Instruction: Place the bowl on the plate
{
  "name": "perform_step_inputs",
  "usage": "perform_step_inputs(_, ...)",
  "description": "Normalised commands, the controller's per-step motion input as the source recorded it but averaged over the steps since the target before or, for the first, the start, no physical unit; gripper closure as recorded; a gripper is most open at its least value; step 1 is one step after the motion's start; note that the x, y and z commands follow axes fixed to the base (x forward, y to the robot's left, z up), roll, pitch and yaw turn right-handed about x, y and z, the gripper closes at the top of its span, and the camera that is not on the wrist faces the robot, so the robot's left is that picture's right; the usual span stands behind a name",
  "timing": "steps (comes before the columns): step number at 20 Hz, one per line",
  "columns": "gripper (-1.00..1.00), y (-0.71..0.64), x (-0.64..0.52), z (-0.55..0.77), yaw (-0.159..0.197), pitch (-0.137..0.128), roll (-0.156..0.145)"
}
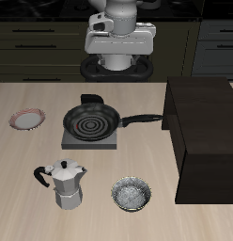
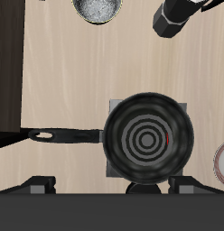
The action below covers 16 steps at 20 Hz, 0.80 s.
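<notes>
The two-finger gripper (image 1: 119, 49) sits at the top centre of the exterior frame, high above the table and holding nothing; its fingers are hidden under the white wrist housing there, and the wrist view shows only dark finger bases, so whether the jaws are spread or together cannot be told.

Going from the left of the exterior frame: the small flat round plate with a pink-red rim and white centre (image 1: 27, 119) lies at the left edge, mid-height, bare. Lower down stands a silver metal moka pot with a black handle (image 1: 65, 184), near the table's front edge. At centre, the black frying pan with concentric rings (image 1: 91, 121) rests on a grey square burner plate (image 1: 90, 139), its long handle pointing right. Below and right of the pan, the small round silvery-grey bowl with a speckled glassy inside (image 1: 132, 195) sits on the light wooden table (image 1: 34, 151), well apart from the plate, just beside the moka pot. A dark brown cabinet block (image 1: 203, 132) fills the right side.
</notes>
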Motion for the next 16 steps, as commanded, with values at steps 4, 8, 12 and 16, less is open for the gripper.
perform_step_inputs(4,-1.00,0.06,0.19,0.02,0.012,0.006,-0.003)
perform_step_inputs(8,-1.00,0.05,0.18,0.01,0.005,0.002,0.008)
perform_step_inputs(12,-1.00,0.05,0.29,0.07,0.007,-0.013,-0.013)
perform_step_inputs(16,-1.00,-0.01,0.21,0.07,-0.003,-0.015,-0.001)
